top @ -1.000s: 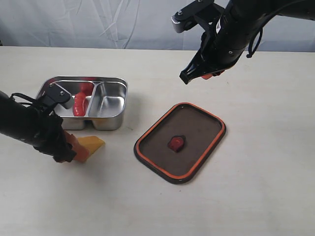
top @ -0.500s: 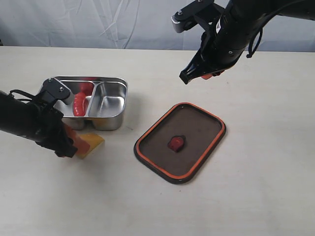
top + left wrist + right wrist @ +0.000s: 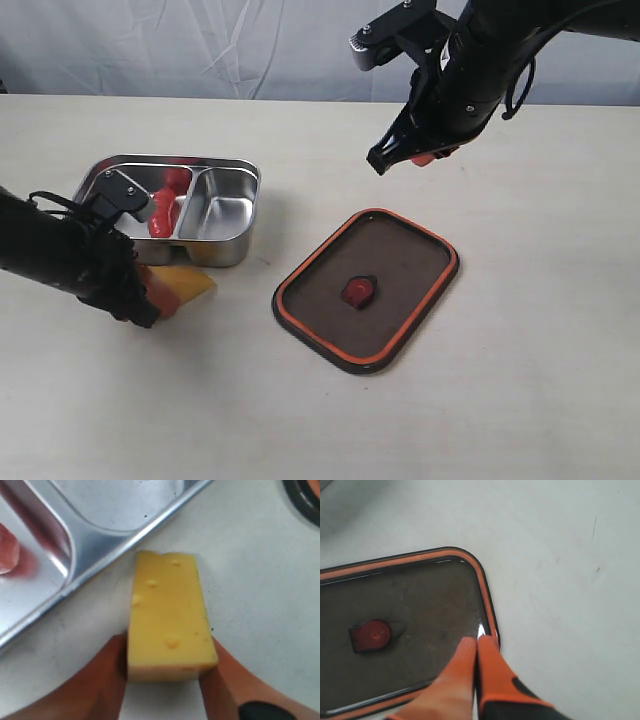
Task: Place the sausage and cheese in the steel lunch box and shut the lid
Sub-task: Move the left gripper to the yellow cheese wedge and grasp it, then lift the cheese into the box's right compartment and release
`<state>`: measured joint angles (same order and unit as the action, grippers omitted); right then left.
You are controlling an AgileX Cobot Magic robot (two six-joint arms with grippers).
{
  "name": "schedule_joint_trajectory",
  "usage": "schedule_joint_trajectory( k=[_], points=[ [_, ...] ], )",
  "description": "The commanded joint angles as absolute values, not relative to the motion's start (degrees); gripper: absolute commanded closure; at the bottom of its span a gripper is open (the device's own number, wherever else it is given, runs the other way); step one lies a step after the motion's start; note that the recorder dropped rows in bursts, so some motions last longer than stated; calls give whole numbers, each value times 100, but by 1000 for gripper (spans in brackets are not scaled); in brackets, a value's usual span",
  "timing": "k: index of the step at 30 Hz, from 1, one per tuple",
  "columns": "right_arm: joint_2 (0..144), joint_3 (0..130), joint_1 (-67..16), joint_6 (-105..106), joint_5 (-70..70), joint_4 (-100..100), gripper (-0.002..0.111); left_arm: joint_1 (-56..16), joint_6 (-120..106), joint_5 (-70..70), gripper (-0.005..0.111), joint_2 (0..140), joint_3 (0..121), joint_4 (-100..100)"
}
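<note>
on the table [image 3: 330, 430], exterior view: left gripper [image 3: 148, 298] low at the cheese [image 3: 190, 284], just beside the steel lunch box [image 3: 251, 180]. the sausage [image 3: 162, 210] sits in the left compartment, the lid [image 3: 405, 262] lies flat well apart, and the right gripper [image 3: 383, 158] hangs high.

left wrist view: only here do the 2 fingers [image 3: 107, 677] show pressed on the wedge's flanks, cheese on the tabletop. best squeeze squarely and lift clear of the rim.

right wrist view: that pincer is pressed closed, empty, over the lid's corner.
</note>
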<state>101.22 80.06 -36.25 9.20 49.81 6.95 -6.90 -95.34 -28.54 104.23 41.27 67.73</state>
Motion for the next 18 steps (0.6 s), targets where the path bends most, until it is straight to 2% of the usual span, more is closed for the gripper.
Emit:
schedule_joint_trajectory(
  k=[1,6,18],
  points=[
    [10077,8002,-3595,923,4991,717,109,-697,-9533,-3643,106,10480,4130,6833],
    [10077,8002,-3595,911,5014,729,109,-697,-9508,-4469,107,10480,4130,6821],
    [10077,8002,-3595,911,5142,741,109,-697,-9495,-4225,107,9471,4130,6877]
  ],
)
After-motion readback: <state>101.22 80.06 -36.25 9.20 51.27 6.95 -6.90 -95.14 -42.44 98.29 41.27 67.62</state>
